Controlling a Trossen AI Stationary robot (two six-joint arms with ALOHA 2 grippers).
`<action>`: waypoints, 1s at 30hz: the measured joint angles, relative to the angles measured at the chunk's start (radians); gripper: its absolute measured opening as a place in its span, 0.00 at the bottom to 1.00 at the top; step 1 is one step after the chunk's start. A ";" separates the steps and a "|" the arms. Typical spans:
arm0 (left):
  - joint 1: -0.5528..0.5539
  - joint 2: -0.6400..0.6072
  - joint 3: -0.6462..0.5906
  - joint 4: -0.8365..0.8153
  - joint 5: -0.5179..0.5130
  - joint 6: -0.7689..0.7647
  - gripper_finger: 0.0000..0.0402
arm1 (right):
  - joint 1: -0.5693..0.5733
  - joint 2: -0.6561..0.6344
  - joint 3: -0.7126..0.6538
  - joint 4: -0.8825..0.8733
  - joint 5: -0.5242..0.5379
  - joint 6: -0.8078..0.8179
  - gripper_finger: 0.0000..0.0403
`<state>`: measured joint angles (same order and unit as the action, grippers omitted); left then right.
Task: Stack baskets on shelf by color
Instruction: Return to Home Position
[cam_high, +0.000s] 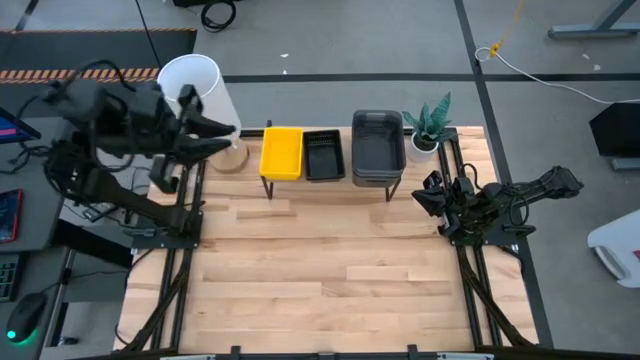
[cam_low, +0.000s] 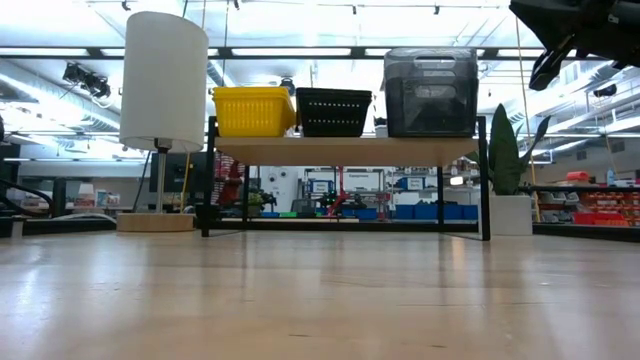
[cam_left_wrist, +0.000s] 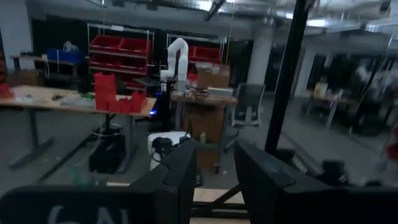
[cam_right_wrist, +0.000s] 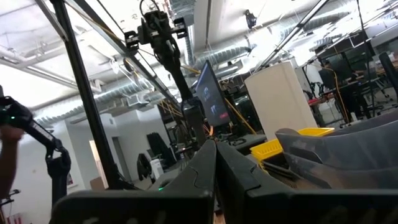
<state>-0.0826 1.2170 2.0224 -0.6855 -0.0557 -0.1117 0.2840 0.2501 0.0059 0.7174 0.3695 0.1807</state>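
Observation:
The shelf (cam_low: 345, 150) stands at the table's far side and carries three piles of baskets in a row: yellow (cam_high: 281, 152) on the left, black (cam_high: 323, 155) in the middle, and grey (cam_high: 378, 147) on the right. The grey pile stands tallest. Each pile rests on the plank by its bottom. My left gripper (cam_high: 232, 138) is raised high left of the shelf, beside the lamp. It points toward the shelf, mostly shut, with nothing between its fingers (cam_left_wrist: 180, 168). My right gripper (cam_high: 425, 195) waits raised at the table's right side, shut and holding nothing.
A white lamp (cam_high: 200, 95) stands at the far left, close under my left arm. A potted plant (cam_high: 428, 125) sits right of the shelf. The wooden tabletop (cam_high: 330, 270) in front of the shelf is free room.

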 joint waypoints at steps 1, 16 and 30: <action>0.000 -0.013 0.000 -0.010 0.000 -0.021 0.28 | 0.000 0.000 0.000 -0.001 0.000 0.000 0.04; 0.003 -0.184 0.000 -0.441 -0.022 0.008 0.28 | 0.000 0.000 0.000 0.000 0.000 0.000 0.04; 0.000 -0.539 -0.673 0.052 -0.021 0.126 0.28 | 0.000 0.000 0.000 -0.001 0.000 0.000 0.04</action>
<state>-0.0826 0.6779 1.3490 -0.6340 -0.0763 0.0139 0.2840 0.2504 0.0059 0.7166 0.3695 0.1806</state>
